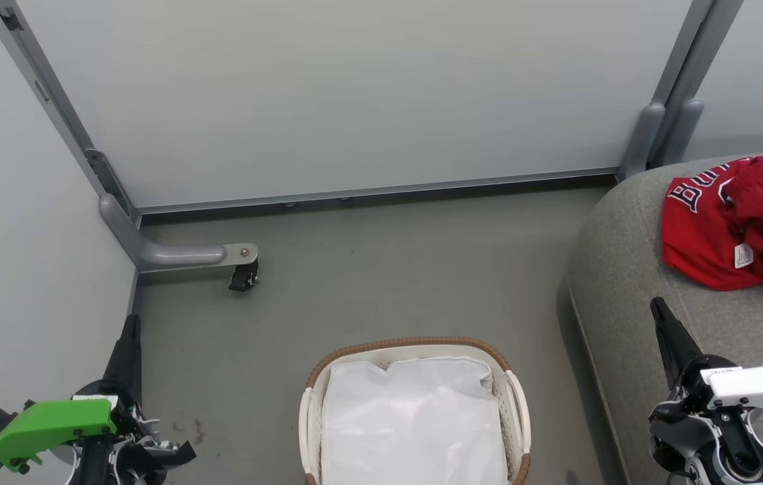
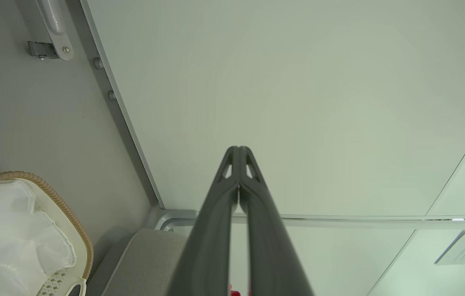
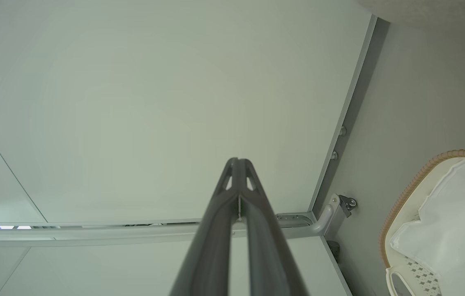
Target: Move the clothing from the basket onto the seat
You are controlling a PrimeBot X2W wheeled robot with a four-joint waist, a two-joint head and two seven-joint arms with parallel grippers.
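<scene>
Sitting at the head view's lower left, left gripper (image 1: 131, 329) has its two fingers pressed flat together, holding nothing; tips point up along the left wall panel. Left wrist view agrees: fingers meet at the tips, bare panel behind them.

Grey frame foot with a black caster (image 1: 244, 276) rests on the floor (image 1: 388, 269) at the back-left corner, well apart from the basket (image 1: 415, 345).

That basket stands on the floor at the near edge, mid-view, its near end cut off by the bottom of the head view. Brown rim runs round the far end, with a white handle on each side. White liner (image 1: 415, 417) lies crumpled inside.

Next, the seat (image 1: 624, 269) sits just right of the basket, with a narrow strip of floor between them.

On top of the seat, the jerseys (image 1: 725, 229) lie in a rumpled red heap toward its back, running off the view's right edge. White lettering and a white tag show.

At lower right, right gripper (image 1: 659, 311) is over the seat's near part, fingers closed tight, holding nothing, tips apart from the jerseys. Right wrist view agrees: tips meet.
</scene>
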